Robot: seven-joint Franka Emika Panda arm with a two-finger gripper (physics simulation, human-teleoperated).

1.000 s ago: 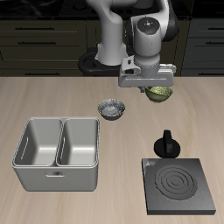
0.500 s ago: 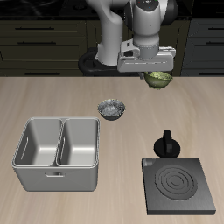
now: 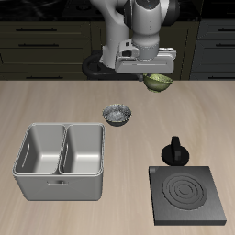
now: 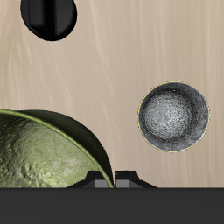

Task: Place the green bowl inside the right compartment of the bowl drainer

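The green bowl (image 3: 160, 82) hangs in the air above the back of the table, tilted, with my gripper (image 3: 154, 73) shut on its rim. In the wrist view the green bowl (image 4: 44, 153) fills a large area right by the gripper (image 4: 112, 178), well above the wood. The bowl drainer (image 3: 60, 174) stands near the table's front edge, far from the gripper, and both of its bins are empty.
A grey-and-white bowl (image 3: 117, 114) (image 4: 174, 116) sits on the table between the gripper and the drainer. A black stove knob (image 3: 174, 151) (image 4: 48, 16) stands beside a flat black stove plate (image 3: 188, 195) near the front edge.
The gripper has risen with the green bowl and shifted a little toward the drainer's side. Nothing else moved.
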